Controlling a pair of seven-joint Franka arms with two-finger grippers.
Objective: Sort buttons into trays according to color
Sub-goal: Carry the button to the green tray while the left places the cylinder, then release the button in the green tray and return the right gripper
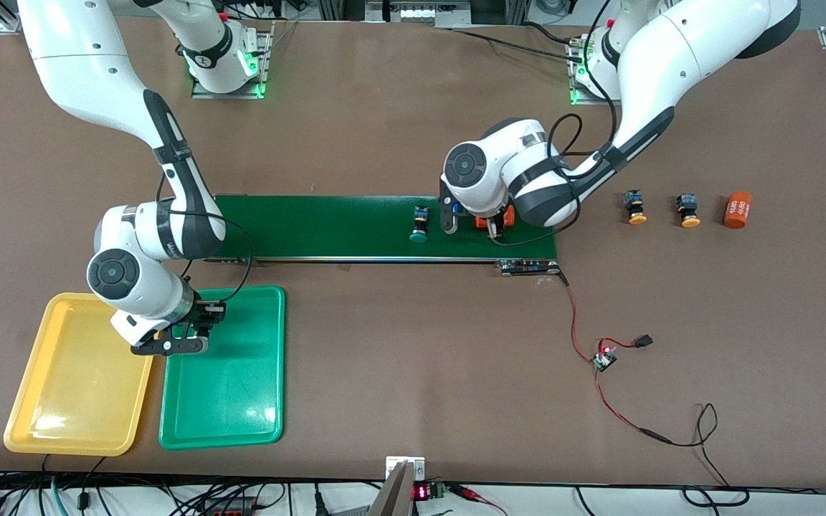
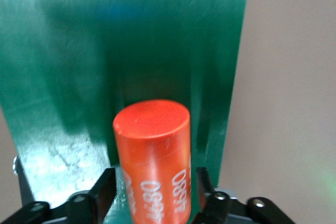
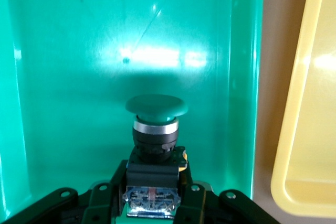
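My right gripper [image 1: 194, 333] hangs over the corner of the green tray [image 1: 241, 401] nearest the belt and the yellow tray [image 1: 62, 401]. It is shut on the dark body of a green-capped button [image 3: 156, 108]. My left gripper [image 1: 495, 226] is down on the conveyor belt [image 1: 355, 226], open. An orange "4680" cylinder [image 2: 155, 150] lies between its fingers [image 2: 105, 184] with a thin gap on each side. A second green button [image 1: 420, 223] lies on the belt beside that gripper. Two orange-yellow buttons [image 1: 634, 206] [image 1: 688, 210] lie on the table toward the left arm's end.
Another orange cylinder [image 1: 738, 210] lies next to the orange-yellow buttons. A red-and-black cable with a small board [image 1: 605, 358] runs from the belt's end toward the front camera. The yellow tray's rim [image 3: 310, 129] shows close beside the green tray [image 3: 79, 51] in the right wrist view.
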